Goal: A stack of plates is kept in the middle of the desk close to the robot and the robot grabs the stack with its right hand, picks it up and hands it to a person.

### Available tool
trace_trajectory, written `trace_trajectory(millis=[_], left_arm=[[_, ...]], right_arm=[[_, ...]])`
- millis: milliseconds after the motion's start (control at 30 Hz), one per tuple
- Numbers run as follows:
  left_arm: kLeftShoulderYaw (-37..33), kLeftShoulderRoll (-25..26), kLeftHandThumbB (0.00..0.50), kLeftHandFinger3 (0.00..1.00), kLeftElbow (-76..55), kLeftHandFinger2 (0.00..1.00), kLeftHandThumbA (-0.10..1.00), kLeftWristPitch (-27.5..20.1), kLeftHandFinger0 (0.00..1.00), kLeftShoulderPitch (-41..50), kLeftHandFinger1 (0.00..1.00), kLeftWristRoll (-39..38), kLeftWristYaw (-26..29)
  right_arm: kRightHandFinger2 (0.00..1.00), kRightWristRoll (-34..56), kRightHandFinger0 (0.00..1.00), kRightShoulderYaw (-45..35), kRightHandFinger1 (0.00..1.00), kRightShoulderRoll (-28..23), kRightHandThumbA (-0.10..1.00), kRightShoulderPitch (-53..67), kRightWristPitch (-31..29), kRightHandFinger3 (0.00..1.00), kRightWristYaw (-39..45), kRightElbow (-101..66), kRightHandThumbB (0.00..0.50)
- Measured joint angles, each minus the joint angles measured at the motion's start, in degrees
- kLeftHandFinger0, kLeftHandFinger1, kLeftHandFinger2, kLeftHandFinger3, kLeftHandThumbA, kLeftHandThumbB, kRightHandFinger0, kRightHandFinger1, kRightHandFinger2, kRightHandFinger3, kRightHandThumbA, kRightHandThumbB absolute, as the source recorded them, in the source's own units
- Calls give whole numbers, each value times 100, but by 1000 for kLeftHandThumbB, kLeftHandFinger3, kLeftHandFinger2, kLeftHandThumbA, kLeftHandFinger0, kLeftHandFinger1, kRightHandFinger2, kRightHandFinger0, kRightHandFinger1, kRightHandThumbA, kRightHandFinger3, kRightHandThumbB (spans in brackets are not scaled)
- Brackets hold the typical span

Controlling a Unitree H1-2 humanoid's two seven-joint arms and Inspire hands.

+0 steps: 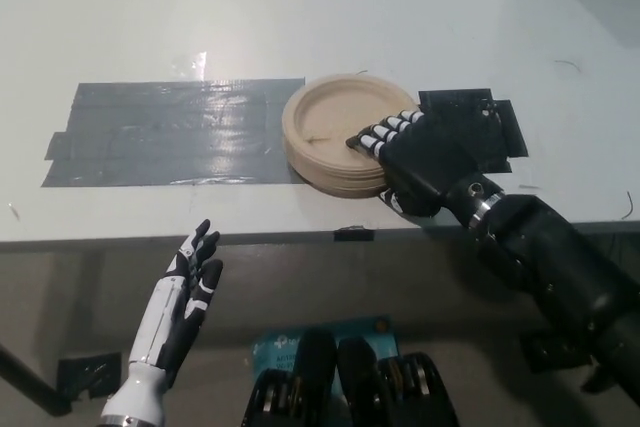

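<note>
Fingers (385,134) of the black right hand (425,159) spread narrow and laid over the right rim of the stack of plates (340,143), tips reaching onto the top plate, palm against the stack's side; thumb hidden underneath or behind, so cannot tell whether a real grip is made. Closing on the stack as far as visible. Stack resting on the desk (300,7) near the front edge, roughly mid-width, its left rim overlapping the right end of the large grey tape patch (175,132), with the smaller dark tape patch (475,122) just beside on the right, partly under the wrist.

Likely risks: pushing rather than grasping, so the stack slides left across the tape instead of being caught; catching only the upper plates, leaving the lower ones behind or fanning them out; tilting on lift if held by one rim only, spilling plates off the front edge.

Counted: one stack, several plates, exact number unclear from the layered edge; two tape patches; two hands, the white left hand (185,292) idle with fingers apart below the front edge, lower left.
</note>
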Motion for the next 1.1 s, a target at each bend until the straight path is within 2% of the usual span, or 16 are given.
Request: trace_trajectory(millis=[67,100,167,233,267,333,367,400,467,533,600,700,767,833,1000,1100], left_arm=[[2,0,0,1000,0,1000,920,1,1000,-1,1000,0,0],[2,0,0,1000,0,1000,918,1,1000,-1,1000,-1,0],[2,0,0,1000,0,1000,917,0,1000,-5,1000,-1,0],[5,1,0,1000,0,1000,915,0,1000,-10,1000,-3,0],[7,3,0,1000,0,1000,915,1,1000,-17,1000,-6,-1],[8,6,0,1000,0,1000,915,1,1000,-35,1000,-9,-2],[8,7,0,1000,0,1000,917,1,1000,-39,1000,-9,-2],[8,9,0,1000,0,1000,917,1,1000,-55,1000,-10,-2],[8,12,0,1000,0,1000,920,1,1000,-72,1000,-10,-2],[8,15,0,1000,0,1000,921,0,1000,-92,1000,-10,-2],[9,25,0,1000,1,1000,922,0,1000,-114,1000,-9,-2],[10,38,0,1000,2,1000,936,1,1000,-127,1000,-9,-2],[9,47,0,1000,6,1000,937,2,1000,-131,1000,-9,-3],[9,53,0,1000,8,1000,929,2,1000,-136,1000,-9,-3],[8,74,0,1000,6,1000,918,2,1000,-149,1000,-15,-4],[5,76,0,1000,6,1000,903,2,1000,-149,1000,-16,-4]], right_arm=[[644,-48,0,46,150,46,-100,-60,-41,253,-419,299,242],[584,-54,0,55,126,52,-100,-71,-52,311,-491,343,253],[476,-96,0,122,34,68,-100,-100,-93,298,-853,558,270],[450,-125,0,172,3,67,-100,-104,-112,275,-1079,660,255],[432,-148,0,204,1,62,-100,-103,-127,365,-1285,718,260],[362,-190,0,238,0,31,-100,-103,-137,462,-1518,736,295],[252,-201,0,242,0,22,-100,-102,-139,482,-1558,735,338],[210,-233,0,253,0,-18,-100,-97,-155,479,-1686,730,346],[201,-257,0,252,0,-73,-100,-81,-179,262,-1825,671,340],[315,-275,0,231,0,-157,-100,-65,-219,106,-1975,519,289],[432,-281,0,135,0,-306,-100,-42,-251,46,-2084,103,278],[585,-278,0,-40,1,-460,-100,2,-259,169,-2084,-427,274],[595,-266,0,-207,0,-558,-100,35,-259,355,-2079,-853,299],[568,-258,0,-365,5,-618,-100,84,-260,443,-2071,-1215,308],[454,-233,0,-673,0,-665,-100,99,-270,317,-2060,-1824,343],[354,-234,0,-702,0,-664,-100,118,-276,150,-2018,-1850,349]])
